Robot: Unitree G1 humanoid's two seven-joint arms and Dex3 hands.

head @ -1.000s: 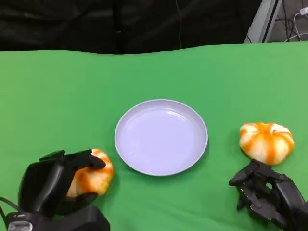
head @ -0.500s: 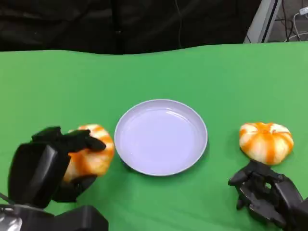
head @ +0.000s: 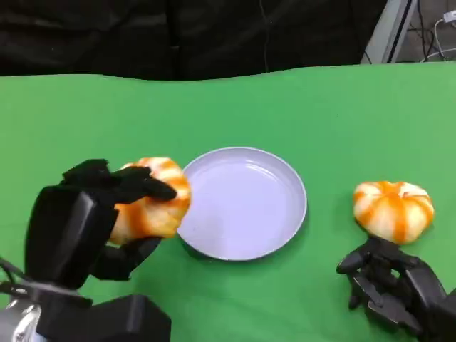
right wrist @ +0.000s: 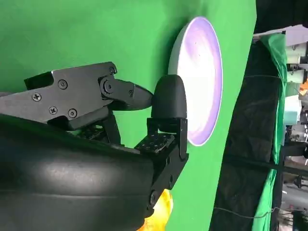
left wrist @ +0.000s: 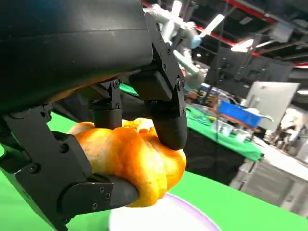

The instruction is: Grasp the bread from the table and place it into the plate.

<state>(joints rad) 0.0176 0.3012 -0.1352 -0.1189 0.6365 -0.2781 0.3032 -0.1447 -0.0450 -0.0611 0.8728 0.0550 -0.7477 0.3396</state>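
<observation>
White plate (head: 242, 214) holds nothing; left hand (head: 78, 221) fingers (head: 142, 187) grip bread (head: 153, 199) beside its rim.

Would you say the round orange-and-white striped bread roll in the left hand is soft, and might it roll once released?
The orange-and-white striped bread roll looks soft: its surface appears to bulge around the left hand's fingers. It probably weighs little, since those few fingers hold it clear of the green table. Being rounded, it may roll slightly when released.
</observation>
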